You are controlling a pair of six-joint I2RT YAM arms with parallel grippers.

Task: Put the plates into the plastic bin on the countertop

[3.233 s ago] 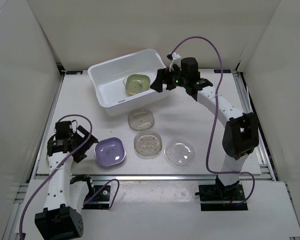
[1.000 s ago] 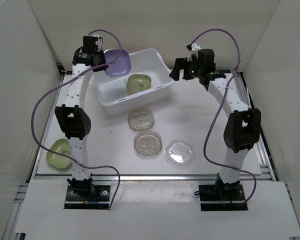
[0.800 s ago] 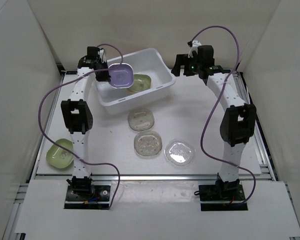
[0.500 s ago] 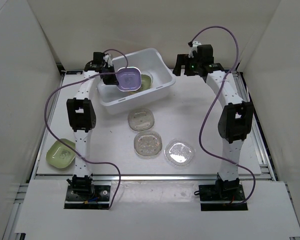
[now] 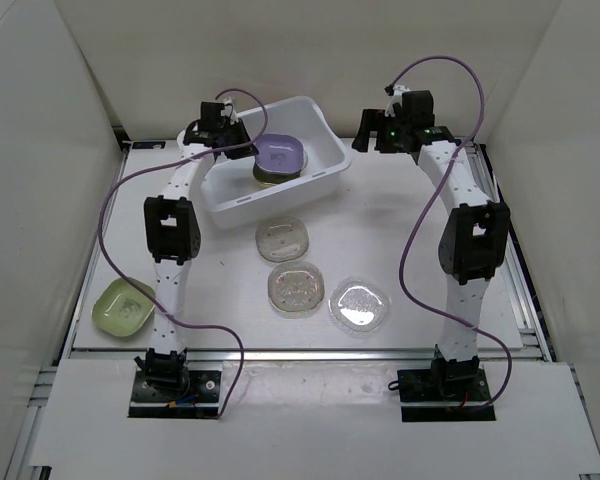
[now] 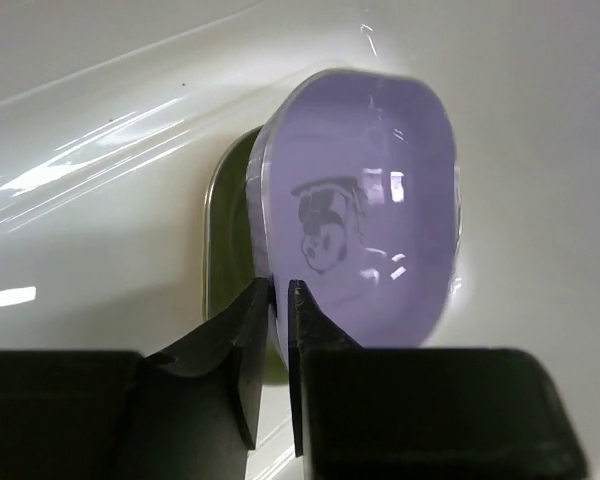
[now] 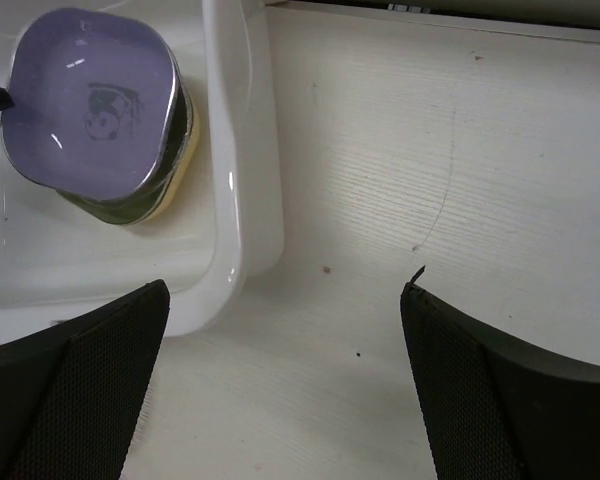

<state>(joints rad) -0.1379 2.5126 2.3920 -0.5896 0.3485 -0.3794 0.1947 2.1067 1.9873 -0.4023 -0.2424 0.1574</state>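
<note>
At the back of the countertop [image 5: 400, 230], top view: plastic bin [image 5: 280, 196], purple plate [image 5: 278, 153] inside it, held by left gripper [image 5: 248, 150]. Left wrist: jaws clamped on plate rim, plate over green plate [image 6: 220, 250]. Right wrist: right gripper [image 7: 285, 290] spread wide, empty, beside bin.

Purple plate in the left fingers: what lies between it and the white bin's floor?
An olive-green rounded plate, directly under the purple plate; the right wrist view shows it.
</note>
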